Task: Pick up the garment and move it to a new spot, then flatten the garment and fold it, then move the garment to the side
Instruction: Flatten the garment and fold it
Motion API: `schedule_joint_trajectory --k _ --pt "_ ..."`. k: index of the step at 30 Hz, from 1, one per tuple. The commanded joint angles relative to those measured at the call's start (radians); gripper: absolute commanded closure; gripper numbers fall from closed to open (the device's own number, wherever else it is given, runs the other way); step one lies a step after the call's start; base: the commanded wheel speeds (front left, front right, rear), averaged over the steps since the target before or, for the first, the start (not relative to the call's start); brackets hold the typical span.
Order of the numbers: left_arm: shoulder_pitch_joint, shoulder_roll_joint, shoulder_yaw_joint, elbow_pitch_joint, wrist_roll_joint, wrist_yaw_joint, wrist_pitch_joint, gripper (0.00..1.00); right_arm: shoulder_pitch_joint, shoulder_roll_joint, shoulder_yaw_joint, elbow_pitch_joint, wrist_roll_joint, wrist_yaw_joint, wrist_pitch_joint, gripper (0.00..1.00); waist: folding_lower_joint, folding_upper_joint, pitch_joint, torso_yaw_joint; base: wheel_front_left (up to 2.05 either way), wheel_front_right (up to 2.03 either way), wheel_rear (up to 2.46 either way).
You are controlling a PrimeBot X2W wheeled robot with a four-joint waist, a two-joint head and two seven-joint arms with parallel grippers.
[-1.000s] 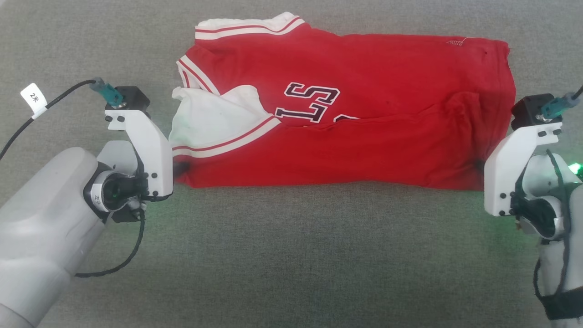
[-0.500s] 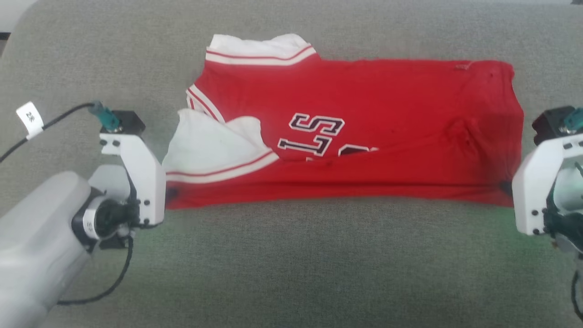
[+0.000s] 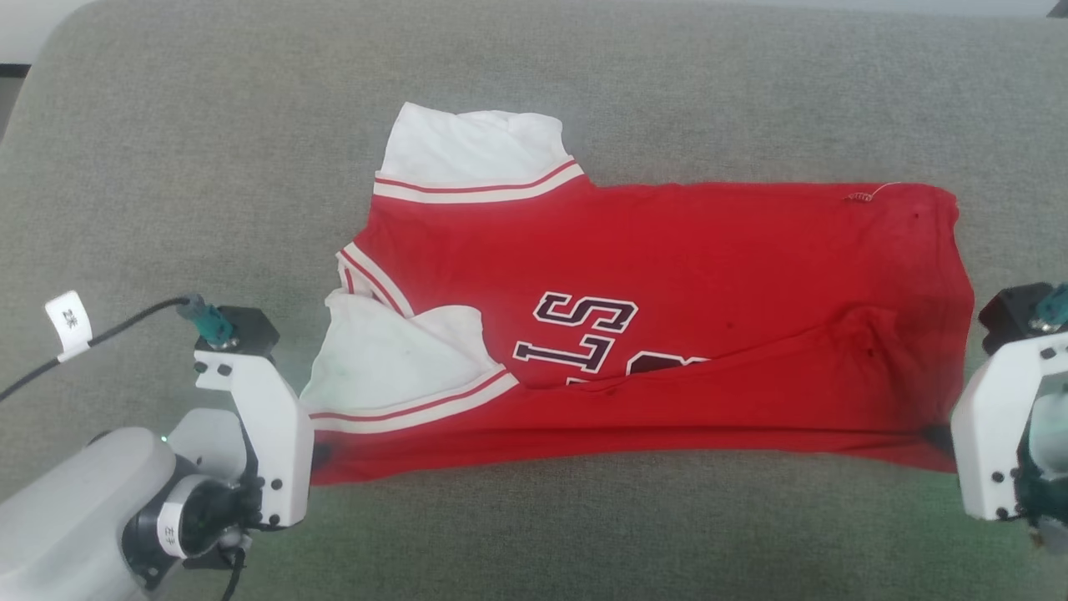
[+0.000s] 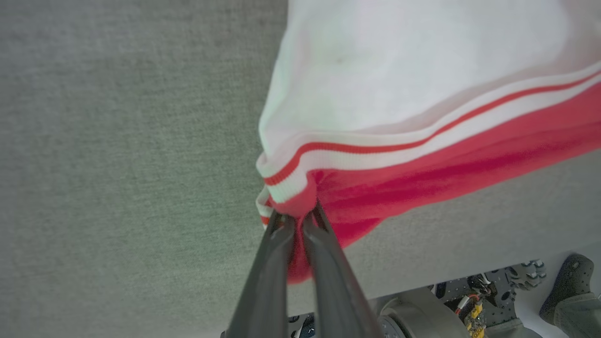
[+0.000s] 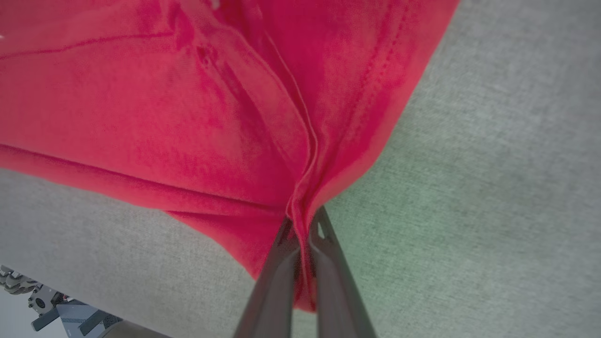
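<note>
Two near corners of the garment (image 3: 709, 250) are pinched: the left one between the left gripper (image 4: 296, 217) fingers, the right one between the right gripper (image 5: 303, 218) fingers. It is spread across the middle of the grey padded surface (image 3: 167, 167).

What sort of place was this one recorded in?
Probably an indoor lab or test room, not a home: a red jersey is spread on a grey fabric-covered table, and past its edge show exposed wiring and machine parts and what looks like a perforated clog.
</note>
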Motion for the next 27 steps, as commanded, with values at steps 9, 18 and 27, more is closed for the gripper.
schedule_joint_trajectory --k 9,18,27 --pt "0.018 -0.033 -0.011 0.083 0.000 -0.024 -0.025 0.00 0.022 0.029 0.056 0.075 -0.021 -0.001 -0.067 0.00 0.0000 0.0000 -0.022 -0.020 0.00 0.00 0.00" --pt "-0.054 0.038 0.014 0.036 0.039 -0.013 -0.001 0.00 -0.023 0.046 0.036 0.072 -0.041 -0.001 -0.177 0.00 0.0000 0.0000 -0.054 -0.050 0.00 0.00 0.00" --pt "-0.176 0.069 0.074 0.020 0.087 -0.029 -0.037 0.00 -0.104 0.106 0.012 0.011 -0.105 -0.001 -0.414 0.00 0.0000 0.0000 -0.041 -0.116 0.00 0.00 0.00"
